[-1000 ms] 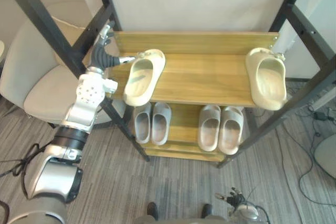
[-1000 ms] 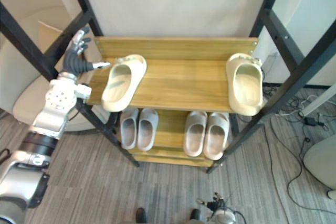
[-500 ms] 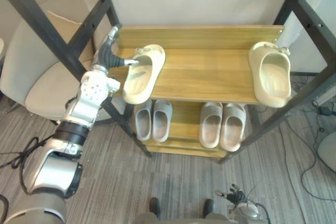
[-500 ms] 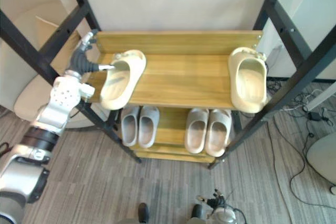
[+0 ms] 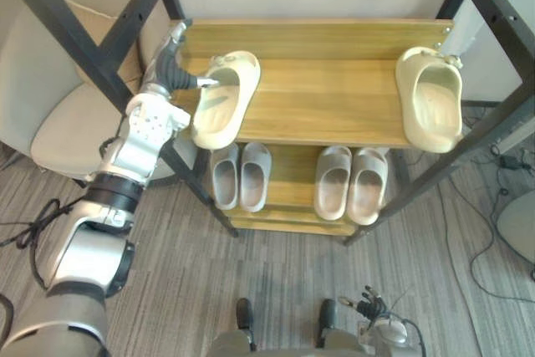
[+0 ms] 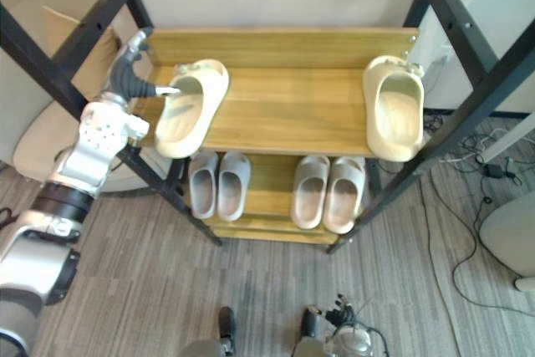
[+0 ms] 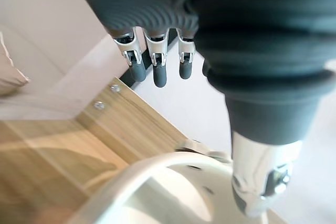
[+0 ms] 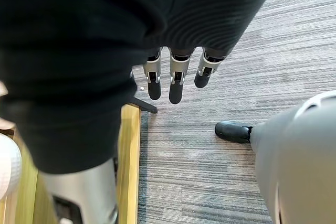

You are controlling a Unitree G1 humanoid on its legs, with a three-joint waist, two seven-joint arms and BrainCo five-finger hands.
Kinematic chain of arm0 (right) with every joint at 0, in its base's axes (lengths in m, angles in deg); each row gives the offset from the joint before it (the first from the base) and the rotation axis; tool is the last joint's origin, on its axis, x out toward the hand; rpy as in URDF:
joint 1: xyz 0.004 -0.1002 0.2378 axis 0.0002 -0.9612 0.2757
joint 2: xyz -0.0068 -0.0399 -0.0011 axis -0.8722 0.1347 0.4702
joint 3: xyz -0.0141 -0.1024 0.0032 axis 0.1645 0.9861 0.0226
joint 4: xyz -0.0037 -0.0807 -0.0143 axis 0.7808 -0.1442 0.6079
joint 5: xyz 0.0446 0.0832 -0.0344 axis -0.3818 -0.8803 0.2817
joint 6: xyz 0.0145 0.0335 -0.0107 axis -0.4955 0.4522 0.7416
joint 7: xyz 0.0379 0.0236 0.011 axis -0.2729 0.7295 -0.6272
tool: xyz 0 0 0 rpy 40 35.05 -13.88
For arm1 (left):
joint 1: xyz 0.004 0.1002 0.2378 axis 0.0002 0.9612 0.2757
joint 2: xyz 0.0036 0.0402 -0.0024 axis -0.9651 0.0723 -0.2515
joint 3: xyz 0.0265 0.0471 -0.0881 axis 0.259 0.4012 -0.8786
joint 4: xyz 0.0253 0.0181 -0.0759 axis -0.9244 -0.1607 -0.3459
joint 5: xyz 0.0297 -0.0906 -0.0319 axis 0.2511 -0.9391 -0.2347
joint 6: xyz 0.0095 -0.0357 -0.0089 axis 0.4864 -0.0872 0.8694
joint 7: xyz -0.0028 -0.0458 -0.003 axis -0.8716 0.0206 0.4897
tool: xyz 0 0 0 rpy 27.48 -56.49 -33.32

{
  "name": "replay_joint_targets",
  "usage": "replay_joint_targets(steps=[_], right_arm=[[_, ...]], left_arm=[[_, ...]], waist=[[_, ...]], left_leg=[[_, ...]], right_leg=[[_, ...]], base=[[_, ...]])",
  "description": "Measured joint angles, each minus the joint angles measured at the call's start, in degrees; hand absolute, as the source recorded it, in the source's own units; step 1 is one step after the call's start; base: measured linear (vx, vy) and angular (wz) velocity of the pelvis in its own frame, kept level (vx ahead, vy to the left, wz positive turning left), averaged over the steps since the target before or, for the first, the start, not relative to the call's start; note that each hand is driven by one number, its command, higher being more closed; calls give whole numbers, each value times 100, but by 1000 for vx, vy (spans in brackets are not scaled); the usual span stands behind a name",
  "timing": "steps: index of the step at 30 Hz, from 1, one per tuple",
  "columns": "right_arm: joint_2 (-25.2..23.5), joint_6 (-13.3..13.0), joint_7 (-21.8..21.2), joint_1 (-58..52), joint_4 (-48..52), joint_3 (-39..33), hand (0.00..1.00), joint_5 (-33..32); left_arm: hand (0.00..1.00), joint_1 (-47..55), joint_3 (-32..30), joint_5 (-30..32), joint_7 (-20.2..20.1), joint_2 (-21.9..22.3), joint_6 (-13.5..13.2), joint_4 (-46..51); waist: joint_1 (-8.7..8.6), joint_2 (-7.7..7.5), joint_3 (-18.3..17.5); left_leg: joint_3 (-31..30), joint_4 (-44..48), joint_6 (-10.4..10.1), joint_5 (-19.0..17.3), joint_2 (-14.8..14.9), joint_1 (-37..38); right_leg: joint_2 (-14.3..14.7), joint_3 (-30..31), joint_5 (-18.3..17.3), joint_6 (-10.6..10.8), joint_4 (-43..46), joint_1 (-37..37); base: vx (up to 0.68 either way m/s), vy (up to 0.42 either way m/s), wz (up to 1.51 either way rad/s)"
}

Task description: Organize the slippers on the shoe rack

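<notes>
L hand [image 5: 170, 73] at left edge of top shelf [image 5: 326, 102], fingers loose, gripping nothing; thumb tip at rim of cream slipper [image 5: 224, 98] just to its right. Slipper lengthwise front-to-back, near end over front edge. Mate [image 5: 430, 109] well apart at right edge. R hand [image 8: 175, 77] slack, low, over floor. L nearer.

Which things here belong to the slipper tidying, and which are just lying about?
Job: shoe rack; left cream slipper by left hand; right cream slipper; grey pair; beige pair.
Lying about: chair; right hand, idle.
</notes>
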Motion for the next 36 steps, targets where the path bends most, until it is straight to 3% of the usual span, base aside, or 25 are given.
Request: replay_joint_targets(steps=[3,13,36], right_arm=[[-1,0,2,-1,56,11,0,-38],[-28,-13,9,-47,220,13,0,-55],[-43,-30,12,-270,208,68,0,-161]], left_arm=[[0,-346,19,1,-4,45,-1,-134],[0,-795,228,130,-8,260,2,-312],[0,-799,-33,340,9,257,71,-457]], waist=[[-76,-59,11],[-201,-58,13],[-184,-58,12]], left_leg=[[44,-1,15,28,-7,-117],[188,1,17,66,-25,-178],[82,0,27,76,-40,-35]], right_leg=[[-9,51,57,-7,-16,-130],[-7,176,137,-6,-38,-263],[-12,127,210,-11,-127,-46]], base=[[-21,13,-7],[28,6,-7],[8,1,1]])
